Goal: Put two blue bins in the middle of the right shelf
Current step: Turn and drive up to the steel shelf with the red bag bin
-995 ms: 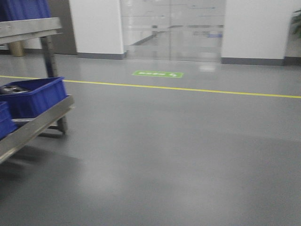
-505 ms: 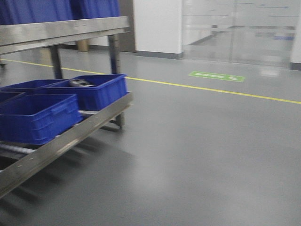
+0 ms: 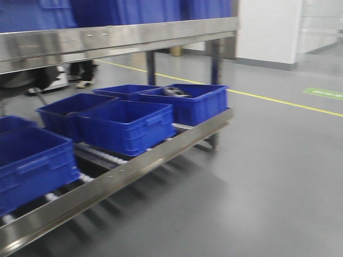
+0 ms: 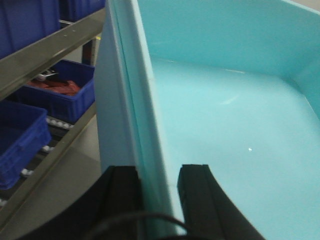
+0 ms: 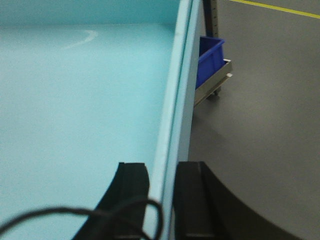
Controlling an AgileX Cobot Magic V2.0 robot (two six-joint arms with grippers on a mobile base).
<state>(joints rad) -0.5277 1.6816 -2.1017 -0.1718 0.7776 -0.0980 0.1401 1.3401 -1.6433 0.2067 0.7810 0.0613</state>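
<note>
I hold a pale blue bin [image 4: 225, 115] between both arms, and its inside is bare. My left gripper [image 4: 157, 167] is shut on the bin's left wall, one finger inside and one outside. On the opposite wall of the same bin [image 5: 75, 100], my right gripper [image 5: 161, 164] is shut the same way. In the front view the shelf [image 3: 134, 35] fills the left half, with shiny steel rails. Neither gripper nor the held bin shows in that view.
Dark blue bins [image 3: 126, 126] sit in a row on the shelf's lower roller level, one holding a metal part [image 3: 174, 92]. More blue bins [image 3: 134, 10] stand on the level above. Grey floor with a yellow line [image 3: 278, 101] lies to the right.
The front view has swung so the shelf slid from the far left edge toward the middle, with more of its bins showing. The glass doors have mostly left the frame.
</note>
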